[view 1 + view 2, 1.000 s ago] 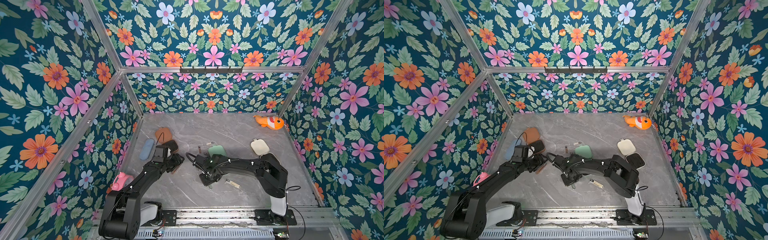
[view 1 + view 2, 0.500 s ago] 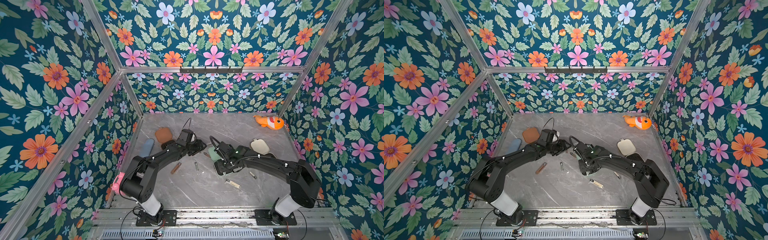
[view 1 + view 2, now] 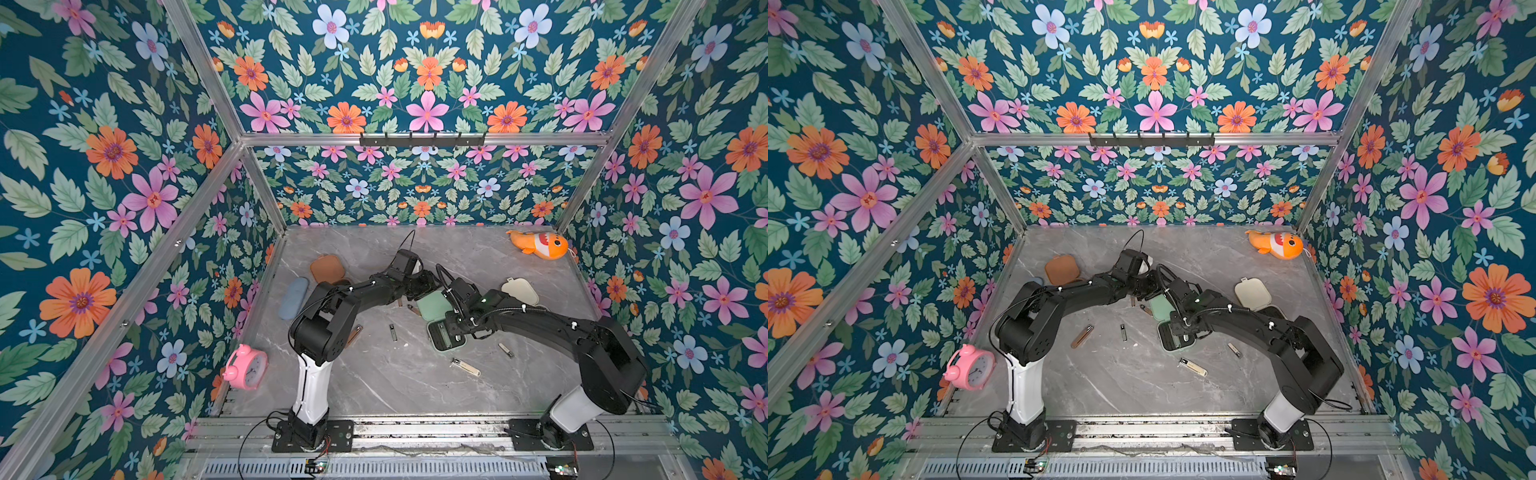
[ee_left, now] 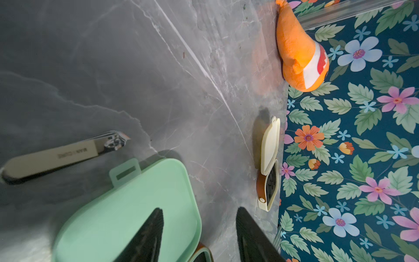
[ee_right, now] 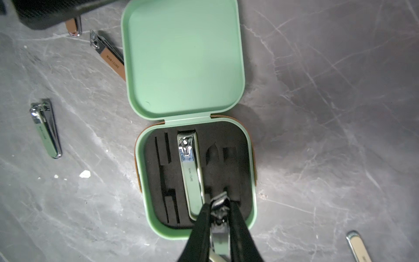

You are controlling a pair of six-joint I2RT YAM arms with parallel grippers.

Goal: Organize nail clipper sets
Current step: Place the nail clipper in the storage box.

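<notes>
Mint green case [image 3: 441, 322]: open, at the centre of the bench [image 3: 374, 386] in both top views. Lid [image 5: 183, 59] lies flat toward the back, black tray [image 5: 172, 158] toward the front. One green-handled clipper [image 5: 190, 172] sits in the tray's middle slot; the slots beside it show bare foam.

Right hand [image 5: 219, 205]: over the tray, fingers nearly closed and pinching a small clipper [image 5: 218, 200] by its sides.

Left hand [image 4: 199, 211]: about half open, nothing held. One finger is over the lid, the other past its edge above bare bench. Contact with the lid: cannot tell.

Loose on the bench:
- brown-handled clipper [image 5: 108, 56], just beside the lid
- loose green clipper [image 5: 45, 128], left of the tray in the top views
- long brown tool [image 3: 1081, 336], left of centre
- cream-handled clipper [image 3: 465, 367], in front of the case
- short clipper [image 3: 506, 350], lower right of the case

Cream case [image 3: 519, 291]: open, right of centre. Brown case [image 3: 327, 269]: upper left part of the bench, partly behind the left arm.

Also there: pale blue case [image 3: 293, 298] at the left edge, pink alarm clock [image 3: 245, 368] at lower left, orange plush fish [image 3: 538, 245] in the upper right corner.
</notes>
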